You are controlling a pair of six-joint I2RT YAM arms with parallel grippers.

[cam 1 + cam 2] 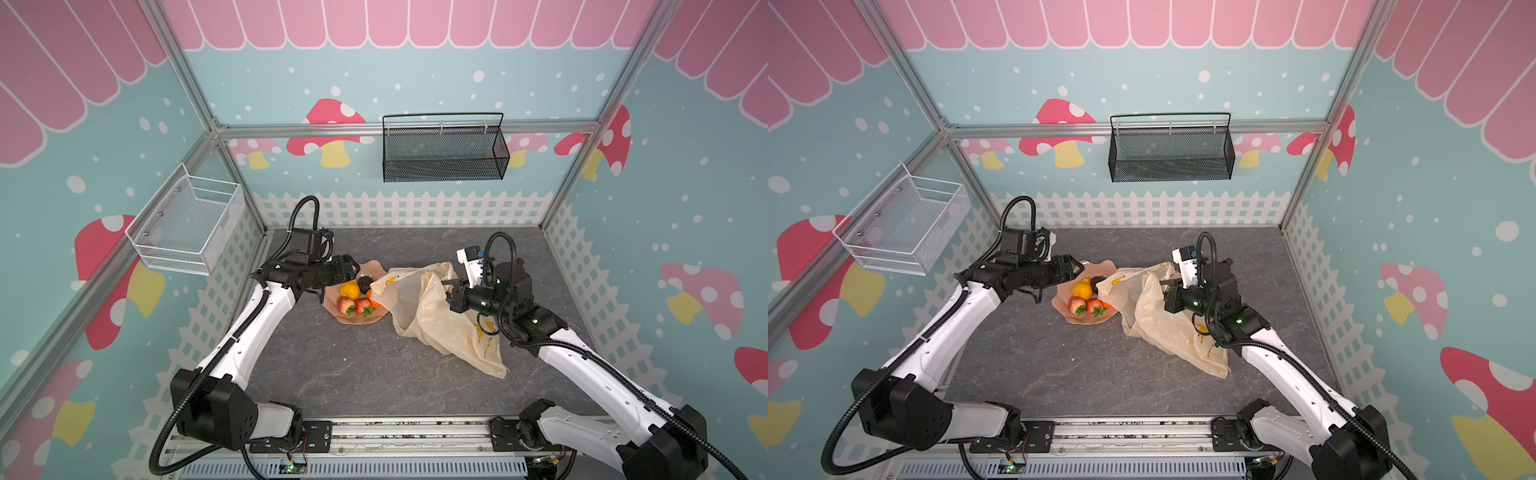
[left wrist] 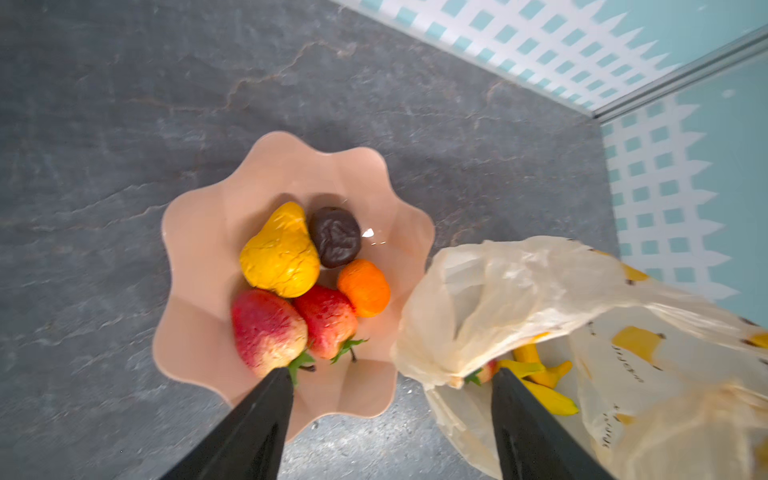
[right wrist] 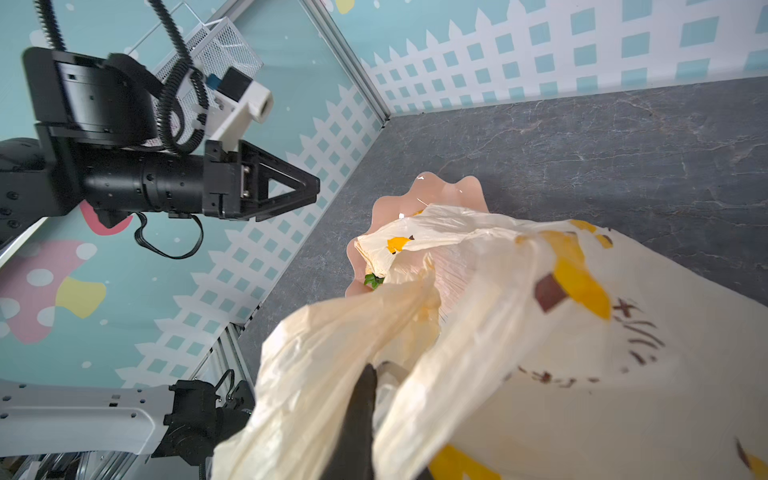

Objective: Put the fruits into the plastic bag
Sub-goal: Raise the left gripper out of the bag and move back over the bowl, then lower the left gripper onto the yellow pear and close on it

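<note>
A pink wavy-edged dish point(image 2: 199, 232) holds a yellowish pear-shaped piece point(image 2: 280, 253), a dark brown piece point(image 2: 336, 236), a small orange point(image 2: 365, 287) and two red strawberries point(image 2: 266, 328) point(image 2: 328, 320). My left gripper point(image 2: 390, 374) hangs open and empty above the dish point(image 1: 353, 321), at its left rim in both top views point(image 1: 353, 268). Right of the dish lies the cream plastic bag point(image 1: 436, 328), its mouth facing the dish. Yellow bananas point(image 2: 544, 374) and a strawberry point(image 2: 488, 370) lie inside it. My right gripper point(image 1: 446, 291) is shut on the bag's upper edge point(image 3: 415, 316) and holds it raised.
A black mesh basket point(image 1: 444, 149) hangs on the back wall and a white wire basket point(image 1: 187, 224) on the left wall. The grey stone-look table point(image 1: 332, 374) is fenced in by walls at the back and both sides. The left arm point(image 3: 145, 183) shows in the right wrist view.
</note>
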